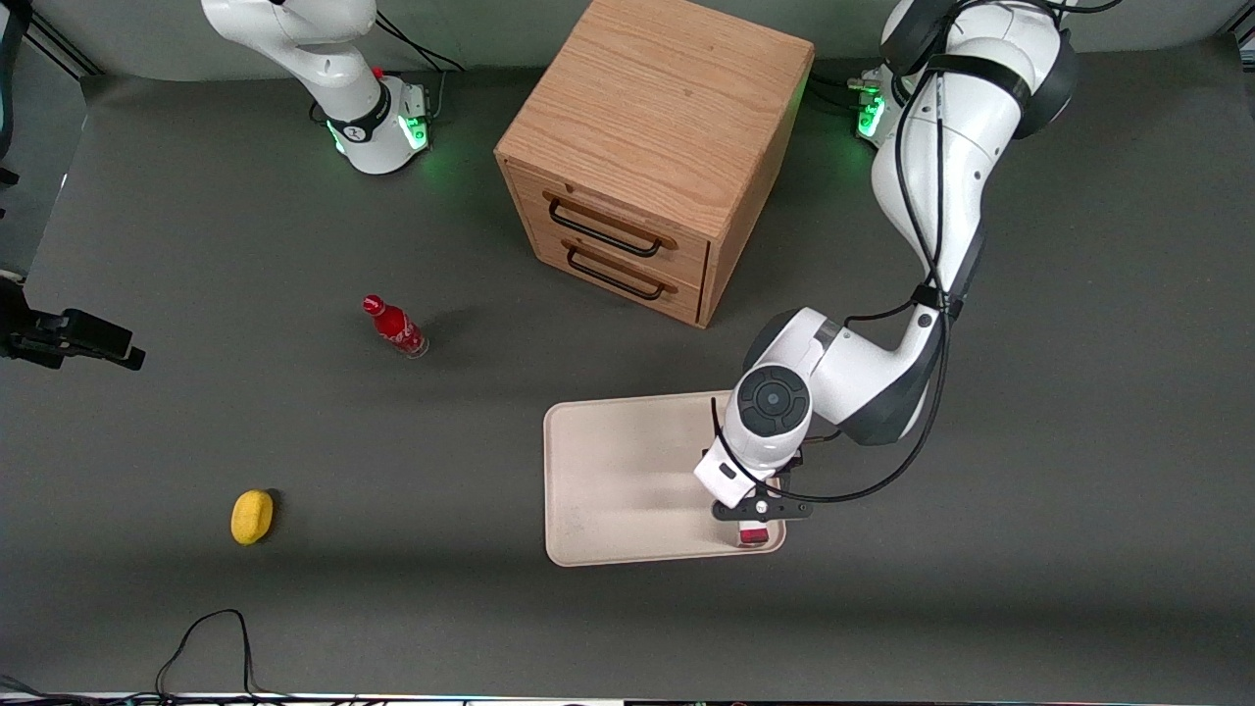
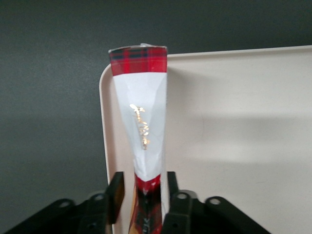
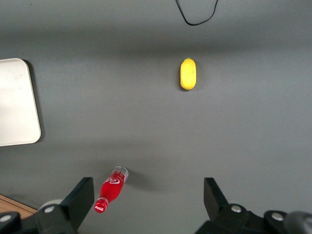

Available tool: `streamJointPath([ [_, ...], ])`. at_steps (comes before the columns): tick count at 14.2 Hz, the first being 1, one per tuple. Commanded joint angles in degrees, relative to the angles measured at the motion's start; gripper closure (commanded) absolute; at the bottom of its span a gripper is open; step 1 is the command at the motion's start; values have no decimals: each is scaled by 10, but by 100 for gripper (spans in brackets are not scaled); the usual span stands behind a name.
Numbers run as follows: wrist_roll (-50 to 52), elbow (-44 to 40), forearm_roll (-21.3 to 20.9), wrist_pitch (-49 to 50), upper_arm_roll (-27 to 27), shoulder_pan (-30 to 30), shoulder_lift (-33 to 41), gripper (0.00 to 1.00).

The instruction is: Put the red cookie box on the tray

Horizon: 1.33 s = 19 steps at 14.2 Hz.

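Note:
The red cookie box (image 2: 140, 97), dark red tartan with a white panel, lies on the tray (image 2: 234, 126), close to the tray's rim at a rounded corner. In the front view only its red end (image 1: 753, 536) shows under the wrist, at the tray's (image 1: 627, 471) corner nearest the front camera, toward the working arm's end. My left gripper (image 2: 145, 187) is over that corner. Its fingers (image 2: 116, 195) stand on either side of the box, with a gap showing between finger and carton. The gripper (image 1: 755, 525) is open.
A wooden two-drawer cabinet (image 1: 652, 147) stands farther from the front camera than the tray. A small red bottle (image 1: 395, 327) and a yellow lemon-like object (image 1: 252, 516) lie toward the parked arm's end. A black cable (image 1: 211, 637) loops at the table's near edge.

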State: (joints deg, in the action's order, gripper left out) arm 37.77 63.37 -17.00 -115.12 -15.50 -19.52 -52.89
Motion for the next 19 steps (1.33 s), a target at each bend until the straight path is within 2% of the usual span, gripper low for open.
streamJointPath([
  [1, 6, 10, 0, 2, 9, -6, 30, 0],
  [3, 4, 50, 13, 18, 15, 4, 91, 0],
  [5, 1, 117, 70, 24, 60, 1, 180, 0],
  [7, -13, 179, 132, 38, 71, 11, 260, 0],
  [8, -40, 206, 145, 65, 73, 28, 299, 0],
  [12, -181, 263, 148, 183, 74, 77, 420, 0],
  [16, -290, 418, 152, 182, 71, 145, 584, 0],
  [19, -299, 461, 178, 191, 65, 188, 654, 0],
])
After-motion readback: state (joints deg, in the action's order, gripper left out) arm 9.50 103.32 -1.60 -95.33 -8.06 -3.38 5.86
